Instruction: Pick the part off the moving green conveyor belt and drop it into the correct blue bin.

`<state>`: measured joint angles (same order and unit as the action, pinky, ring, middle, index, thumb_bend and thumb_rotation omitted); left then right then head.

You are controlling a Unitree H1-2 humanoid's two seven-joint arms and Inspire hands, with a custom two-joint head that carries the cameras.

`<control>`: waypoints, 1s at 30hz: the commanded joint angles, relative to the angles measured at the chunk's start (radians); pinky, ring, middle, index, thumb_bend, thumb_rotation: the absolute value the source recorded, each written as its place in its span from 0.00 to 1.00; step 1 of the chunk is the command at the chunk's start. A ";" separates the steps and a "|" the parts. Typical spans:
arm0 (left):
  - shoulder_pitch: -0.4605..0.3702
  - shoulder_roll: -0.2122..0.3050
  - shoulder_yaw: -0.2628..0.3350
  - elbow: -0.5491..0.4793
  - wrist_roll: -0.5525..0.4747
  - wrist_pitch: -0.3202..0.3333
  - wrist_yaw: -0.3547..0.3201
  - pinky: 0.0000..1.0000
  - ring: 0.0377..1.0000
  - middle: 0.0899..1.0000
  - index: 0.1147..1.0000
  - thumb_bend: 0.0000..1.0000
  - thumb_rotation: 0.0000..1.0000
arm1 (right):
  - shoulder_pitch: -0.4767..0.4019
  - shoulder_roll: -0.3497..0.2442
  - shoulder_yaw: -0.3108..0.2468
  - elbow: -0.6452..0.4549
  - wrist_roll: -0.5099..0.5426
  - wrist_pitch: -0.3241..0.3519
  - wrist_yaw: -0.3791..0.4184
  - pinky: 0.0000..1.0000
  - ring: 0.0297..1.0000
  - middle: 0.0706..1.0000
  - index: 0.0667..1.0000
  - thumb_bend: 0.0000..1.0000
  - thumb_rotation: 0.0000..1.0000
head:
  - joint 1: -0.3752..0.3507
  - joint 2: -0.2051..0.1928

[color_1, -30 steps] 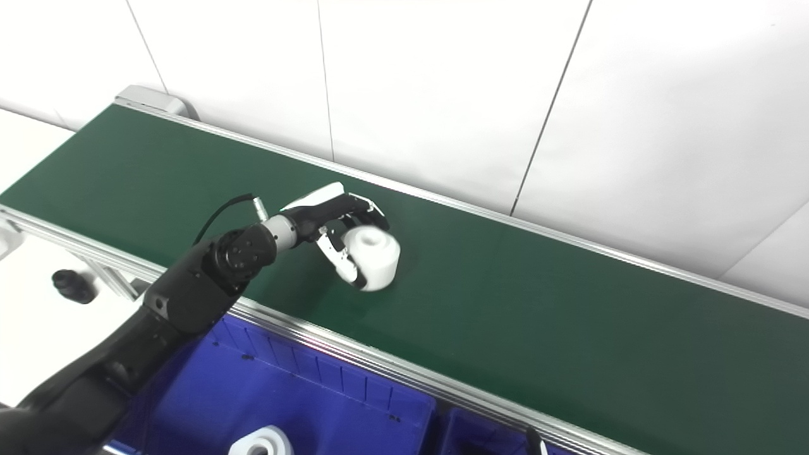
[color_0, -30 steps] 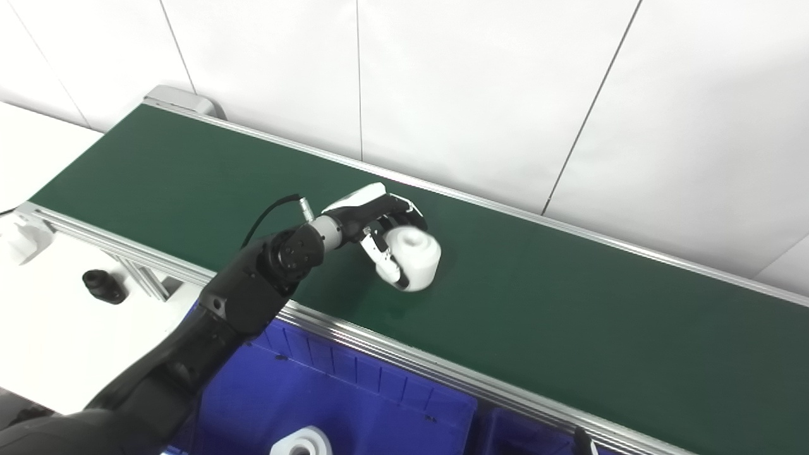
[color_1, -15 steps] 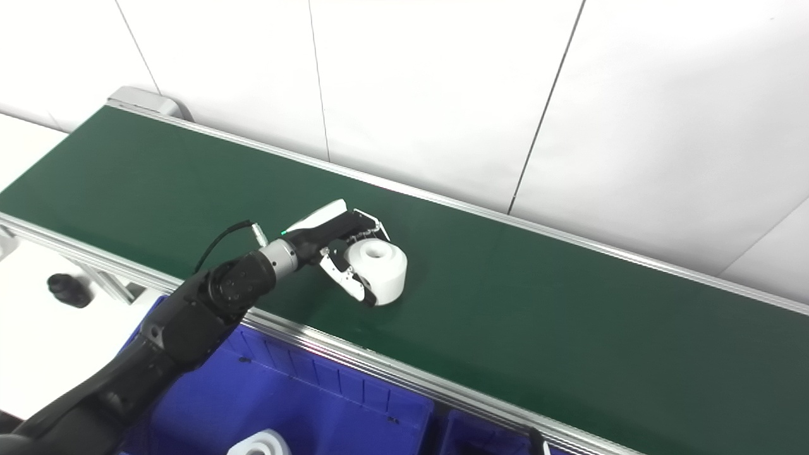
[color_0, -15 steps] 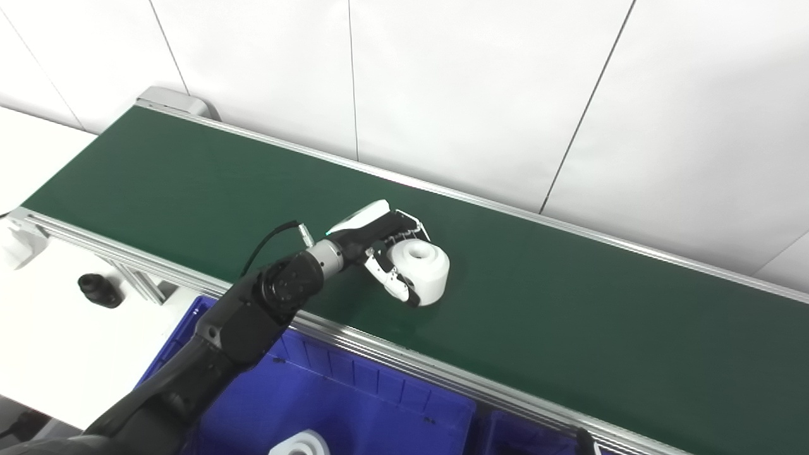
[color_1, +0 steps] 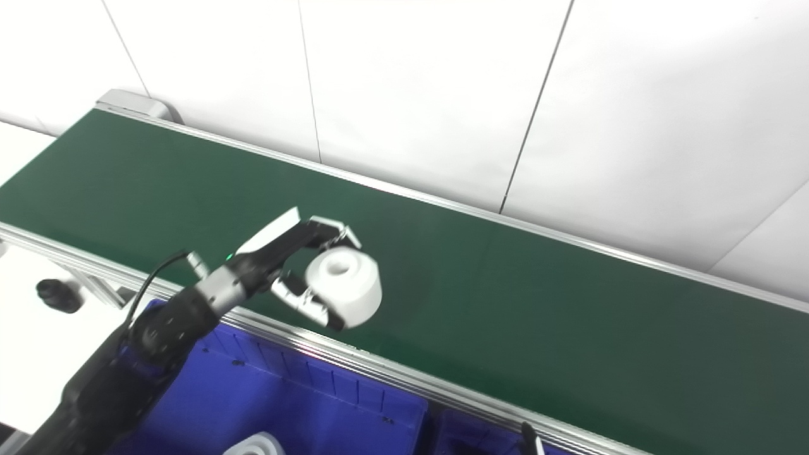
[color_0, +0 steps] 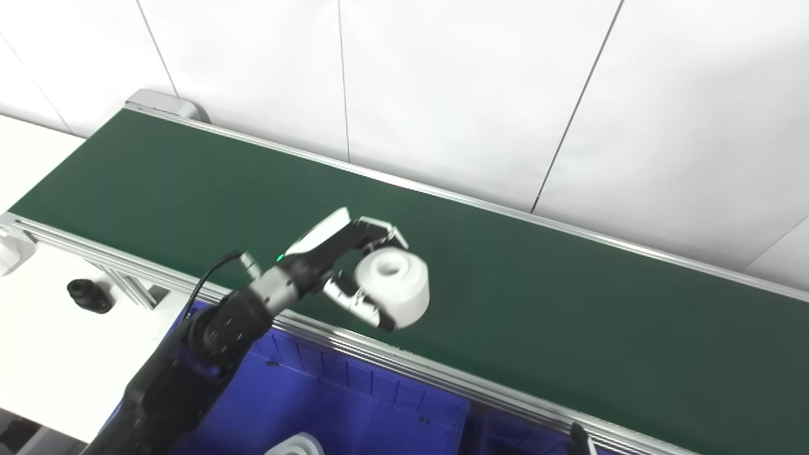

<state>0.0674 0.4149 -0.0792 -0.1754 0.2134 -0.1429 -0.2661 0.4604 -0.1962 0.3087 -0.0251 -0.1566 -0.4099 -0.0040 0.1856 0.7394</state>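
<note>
Left hand (color_0: 344, 268) closed on white cylindrical part (color_0: 395, 287), lifted above green conveyor belt (color_0: 569, 303) near front rail. Grip one-sided (thumb low): part could slip before reaching blue bin (color_0: 328, 411).

We see a small black knob (color_0: 88, 296) resting on the white table (color_0: 50, 354) near its left edge, and pale wall panels (color_0: 455, 88) with thin seams behind.
</note>
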 commanded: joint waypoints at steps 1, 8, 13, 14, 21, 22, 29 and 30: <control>0.022 0.029 0.017 -0.044 -0.036 -0.036 -0.006 0.44 0.43 0.45 0.43 0.50 0.00 | 0.018 0.010 -0.009 -0.053 -0.015 -0.045 0.005 0.91 0.95 0.98 1.00 0.88 0.48 | -0.042 0.039; 0.131 0.008 0.010 -0.069 -0.053 -0.036 -0.011 0.43 0.41 0.45 0.44 0.50 0.00 | 0.038 0.006 -0.018 -0.139 -0.011 0.007 0.035 0.93 0.95 0.98 1.00 0.87 0.50 | -0.139 0.157; 0.167 -0.008 0.004 -0.066 -0.049 -0.045 -0.006 0.43 0.42 0.46 0.43 0.50 0.00 | 0.052 0.023 -0.025 -0.206 -0.047 0.057 0.046 0.94 0.96 0.98 1.00 0.86 0.52 | -0.169 0.208; 0.178 -0.012 0.002 -0.069 -0.049 -0.042 -0.007 0.44 0.42 0.46 0.43 0.50 0.00 | 0.054 0.027 -0.025 -0.224 -0.055 0.075 0.048 0.94 0.95 0.98 1.00 0.86 0.52 | -0.182 0.223; 0.221 -0.025 -0.031 -0.089 -0.015 -0.070 -0.004 0.46 0.44 0.45 0.42 0.50 0.00 | 0.076 0.043 -0.030 -0.314 -0.082 0.154 0.061 0.91 0.94 0.96 1.00 0.87 0.52 | -0.209 0.276; 0.224 -0.029 -0.042 -0.081 -0.005 -0.091 -0.002 0.46 0.44 0.46 0.42 0.50 0.00 | 0.078 0.045 -0.032 -0.322 -0.081 0.160 0.063 0.91 0.93 0.96 1.00 0.87 0.52 | -0.210 0.277; 0.232 -0.070 -0.126 -0.044 0.163 -0.076 0.014 0.47 0.44 0.47 0.41 0.50 0.00 | 0.083 0.041 -0.049 -0.308 -0.070 0.155 0.070 0.92 0.93 0.96 1.00 0.87 0.51 | -0.199 0.247; 0.229 -0.076 -0.136 -0.038 0.189 -0.070 0.016 0.46 0.43 0.47 0.42 0.50 0.00 | 0.081 0.040 -0.051 -0.298 -0.066 0.149 0.070 0.91 0.93 0.96 1.00 0.87 0.50 | -0.197 0.242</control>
<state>0.3043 0.3429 -0.2070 -0.2077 0.3631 -0.2010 -0.2760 0.5369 -0.1531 0.2646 -0.3147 -0.2379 -0.2442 0.0621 -0.0123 0.9818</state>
